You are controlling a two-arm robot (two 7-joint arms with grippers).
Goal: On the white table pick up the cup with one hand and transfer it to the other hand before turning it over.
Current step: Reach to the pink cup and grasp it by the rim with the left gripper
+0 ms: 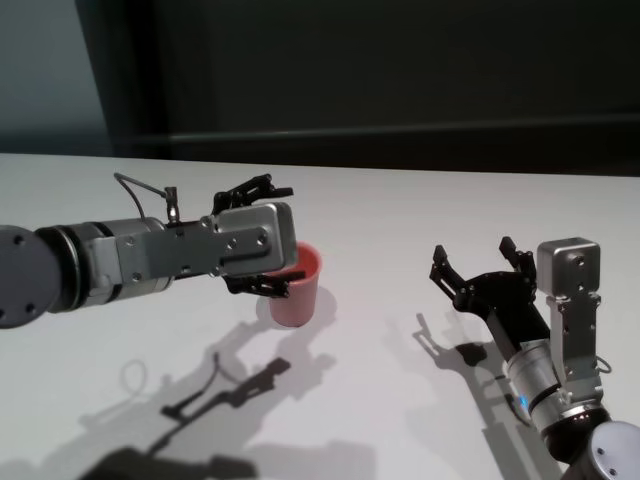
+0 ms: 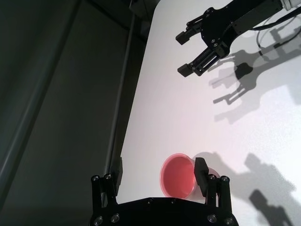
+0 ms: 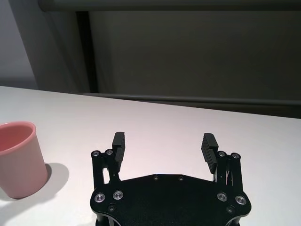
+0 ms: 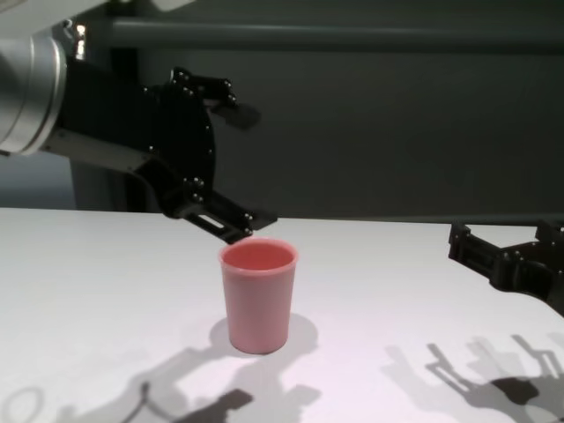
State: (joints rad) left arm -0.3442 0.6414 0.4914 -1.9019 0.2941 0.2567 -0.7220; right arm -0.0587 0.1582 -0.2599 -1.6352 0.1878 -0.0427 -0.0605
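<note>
The left gripper [image 4: 231, 167] hangs above the surface [image 1: 420, 220] with its jaws spread wide, just behind and above the rim of the cup [image 4: 258, 295]. In the chest view one finger [image 4: 231, 224] sits just over the cup's far rim, though whether it touches cannot be told; the other finger [image 4: 236, 113] is well above it. In the left wrist view the cup [image 2: 178, 176] shows its open mouth beside one finger [image 2: 201, 175] of that gripper [image 2: 160, 175].

There is one cup, pink, standing upright on the surface, mouth up, between the two arms and nearer the left one. It is not lifted.

The right gripper [image 1: 478, 262] is well apart from the cup, low over the surface on the right side, jaws also wide and holding nothing. From its wrist view the gripper [image 3: 164, 147] points across the surface [image 3: 188, 122], with the cup [image 3: 19, 157] off to one side.

There are two grippers and one cup.
</note>
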